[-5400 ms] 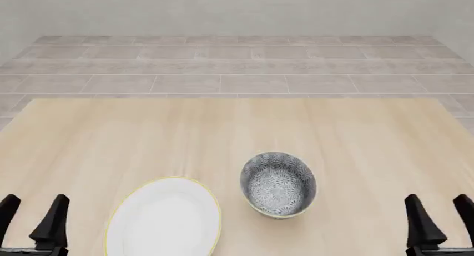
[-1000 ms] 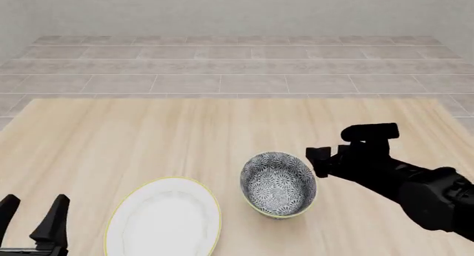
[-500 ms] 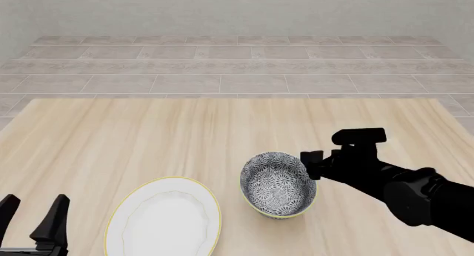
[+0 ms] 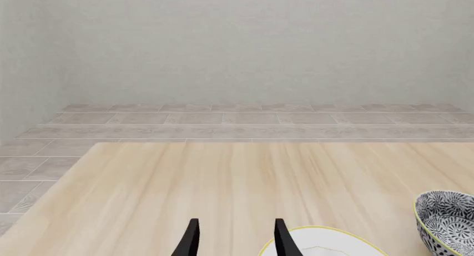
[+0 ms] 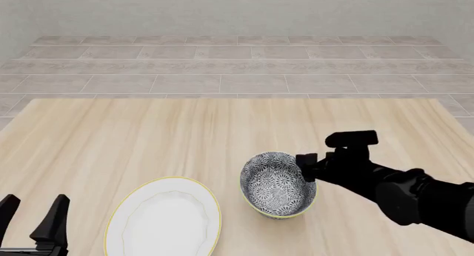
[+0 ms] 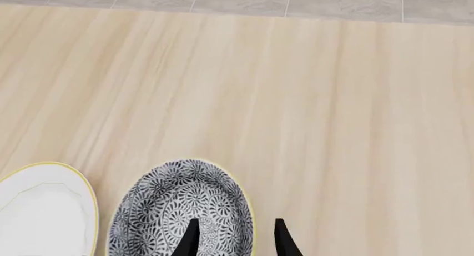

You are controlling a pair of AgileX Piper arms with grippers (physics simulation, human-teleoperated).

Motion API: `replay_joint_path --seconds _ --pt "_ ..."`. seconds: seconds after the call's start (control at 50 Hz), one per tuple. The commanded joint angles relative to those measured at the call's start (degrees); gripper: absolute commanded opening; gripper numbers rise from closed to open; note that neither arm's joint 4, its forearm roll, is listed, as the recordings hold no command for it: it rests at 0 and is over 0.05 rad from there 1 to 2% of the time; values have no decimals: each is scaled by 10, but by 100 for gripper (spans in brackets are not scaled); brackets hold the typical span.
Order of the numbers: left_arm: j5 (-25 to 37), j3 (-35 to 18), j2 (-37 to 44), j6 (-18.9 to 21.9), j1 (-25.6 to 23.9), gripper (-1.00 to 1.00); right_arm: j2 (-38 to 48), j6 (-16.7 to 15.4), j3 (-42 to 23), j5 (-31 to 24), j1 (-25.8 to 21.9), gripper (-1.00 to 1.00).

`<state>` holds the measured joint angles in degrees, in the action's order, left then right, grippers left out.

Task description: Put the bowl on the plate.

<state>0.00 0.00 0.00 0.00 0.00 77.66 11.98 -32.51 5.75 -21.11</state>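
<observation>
Right claw over the bowl's rim, left claw idle at the desk's near edge.

The right claw (image 6: 233, 239) hangs with its fingers parted, straddling the far right rim of the bowl (image 5: 278, 183): one finger over the patterned inside, the other outside; contact cannot be told. The bowl stands upright on the desk (image 5: 148, 134), just right of the plate (image 5: 163, 217), a narrow gap between them. The left claw (image 5: 33, 220) sits spread and empty, near the plate's left side.

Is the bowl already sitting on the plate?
No, the bowl rests on the table beside the plate, with bare wood showing between their rims in the front view.
</observation>
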Motion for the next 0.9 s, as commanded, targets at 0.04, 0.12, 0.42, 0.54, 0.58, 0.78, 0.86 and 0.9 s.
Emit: replay_joint_path --seconds 0.04,0.12,0.42,0.54,0.58,0.78,0.86,0.9 --pt "0 0 0 0 0 100 11 2 4 9 3 100" --pt "0 0 0 0 0 100 12 4 3 9 4 100" --pt "0 0 0 0 0 100 20 11 14 19 3 100" --pt "0 0 0 0 0 100 23 12 16 21 2 100" --pt "0 0 0 0 0 100 24 13 15 22 2 100" --pt "0 0 0 0 0 100 35 21 19 33 -2 100" --pt "0 0 0 0 0 100 38 22 21 38 -4 100" --pt "0 0 0 0 0 100 43 23 22 42 -4 100"
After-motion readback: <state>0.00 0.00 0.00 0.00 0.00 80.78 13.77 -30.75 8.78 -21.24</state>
